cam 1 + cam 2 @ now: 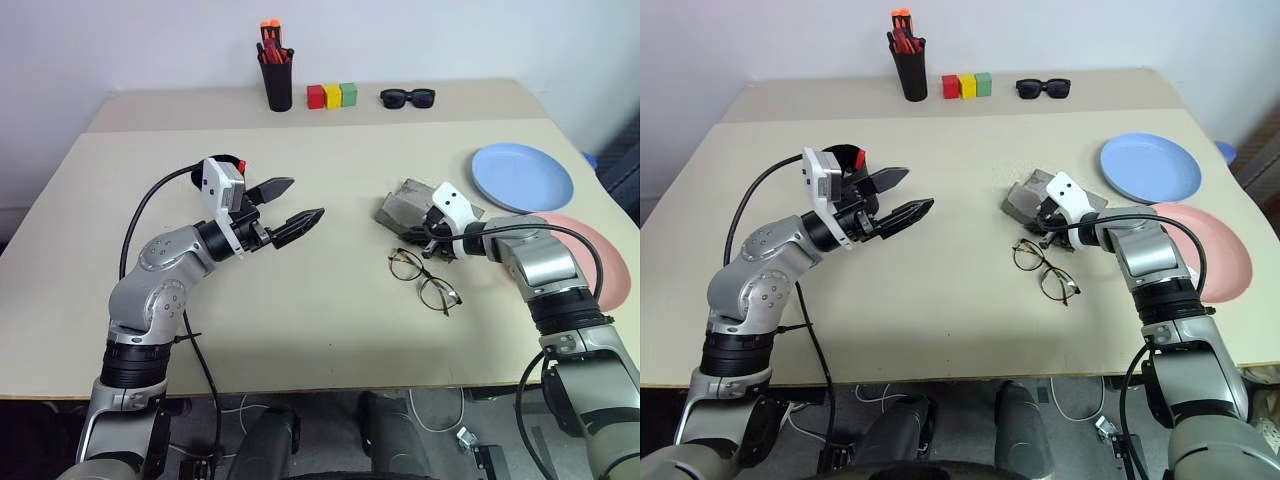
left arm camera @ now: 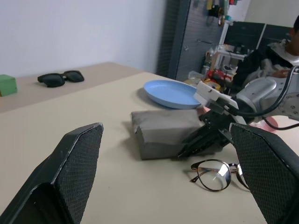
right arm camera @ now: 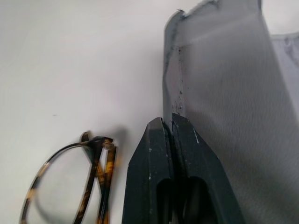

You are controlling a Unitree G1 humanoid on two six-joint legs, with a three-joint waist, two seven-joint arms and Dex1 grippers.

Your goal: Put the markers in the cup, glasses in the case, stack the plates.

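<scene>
Right wrist view shows the right gripper (image 3: pixel 172 126) with its two black fingers pressed together, their tips against the near edge of the grey case (image 3: pixel 224 84) — whether a thin flap is pinched between them cannot be told. Beside the fingers lie the glasses (image 3: pixel 74 182), flat on the table (image 1: pixel 300 300), with one round lens and the folded temples in sight. From the head views the case sits right of the table's middle, the glasses just in front of it and not inside it. The light blue plate (image 1: pixel 522 177) lies beyond the case toward the right edge, and the salmon pink plate (image 1: pixel 598 258) lies nearer the robot, partly behind the right arm — the two are side by side, not stacked. The left gripper (image 1: pixel 285 207) hangs above the table left of centre, its fingers spread wide and holding nothing. Behind it stands the black cup (image 1: pixel 845 157), with something red at its rim. Along the far edge are a pen holder (image 1: pixel 276 80) with orange-capped pens, three coloured blocks (image 1: pixel 332 96) and black sunglasses (image 1: pixel 407 97).
</scene>
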